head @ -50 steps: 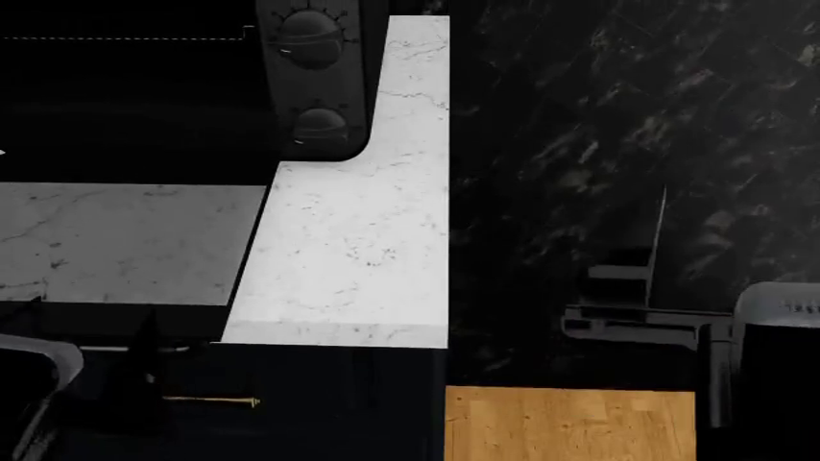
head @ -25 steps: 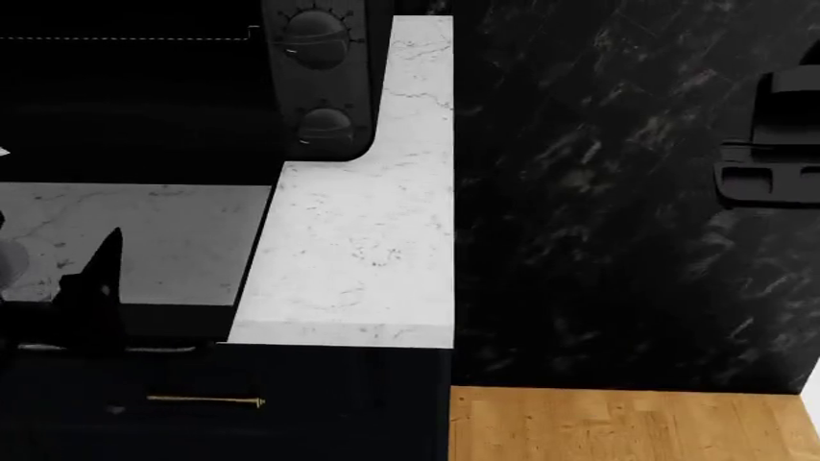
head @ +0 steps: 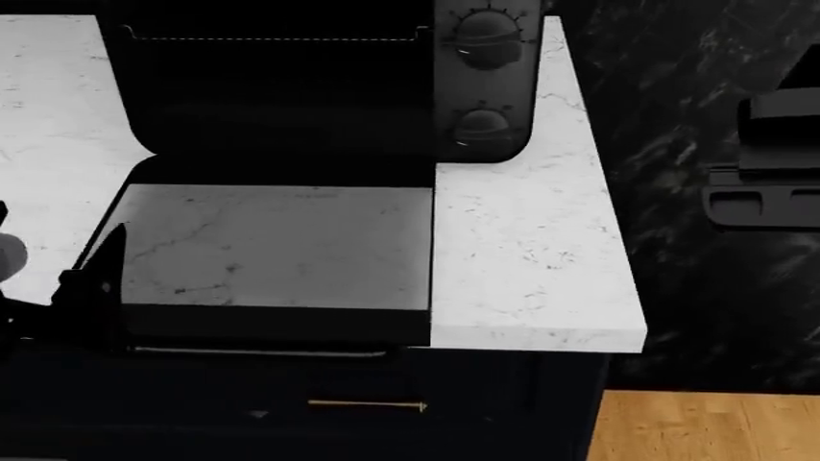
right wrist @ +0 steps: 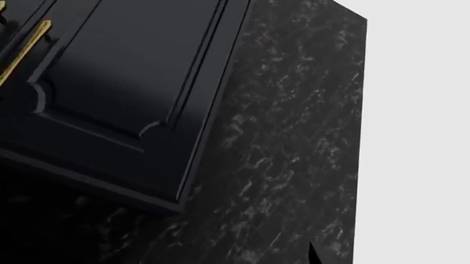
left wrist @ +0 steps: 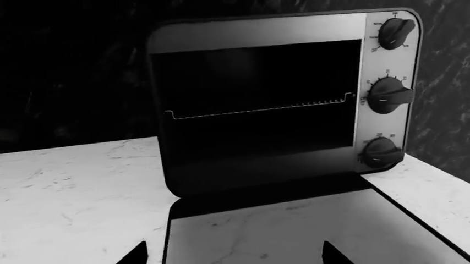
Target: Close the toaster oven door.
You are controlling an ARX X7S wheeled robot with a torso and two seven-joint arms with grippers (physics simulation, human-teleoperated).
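The toaster oven [head: 282, 86] stands at the back of the white marble counter, with a dark cavity and wire rack. It also shows in the left wrist view [left wrist: 279, 99]. The toaster oven door [head: 276, 245] lies open and flat toward me, its glass reflecting marble, and its grey bar handle [head: 256, 352] is at the front edge. The door shows in the left wrist view [left wrist: 294, 231] too. My left gripper [head: 92, 279] is open and empty at the door's front left corner, fingertips [left wrist: 332, 255] apart over the glass. My right gripper [head: 766, 192] is open, empty and raised far to the right.
A silver panel with black dials [head: 485, 77] is on the oven's right. The marble counter [head: 539, 259] ends right of the door. Below are dark cabinets with a brass pull [head: 365, 406], dark marble wall [head: 692, 288] and wood floor [head: 717, 427].
The head view has swung left, so the oven and open door now sit nearer the middle. The left gripper has shifted left to the door's front left. The right gripper rose a second ago and holds.
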